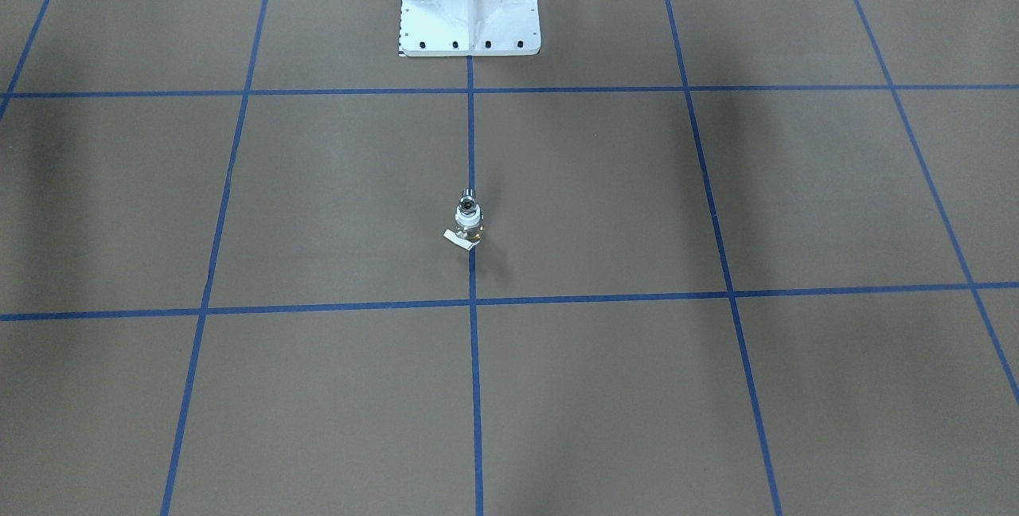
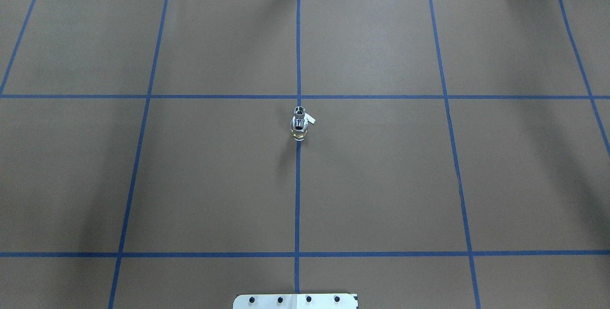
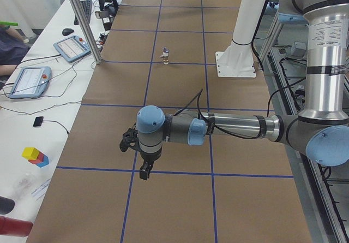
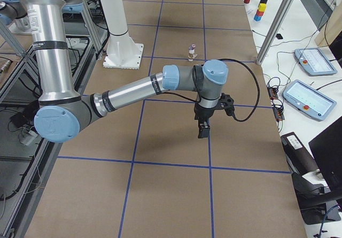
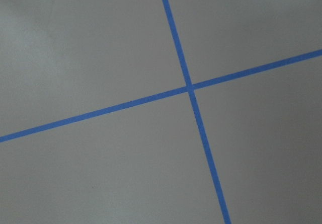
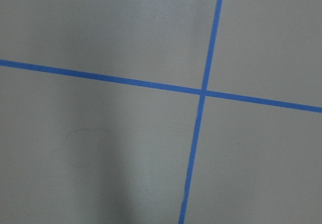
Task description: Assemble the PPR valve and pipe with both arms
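Inspector: Where is the PPR valve (image 1: 468, 223)?
Examiner: It stands upright on the table (image 1: 637, 388), on the centre line and well apart from both sets of fingers. The pipe (image 1: 467, 200) sits atop its white collar.
Inspector: Finger condition?
Examiner: The left gripper (image 3: 144, 171) and right gripper (image 4: 203, 130) each point down over a crossing of blue tape lines (image 5: 190, 87). Whether the fingers are spread or pressed together, I cannot tell.
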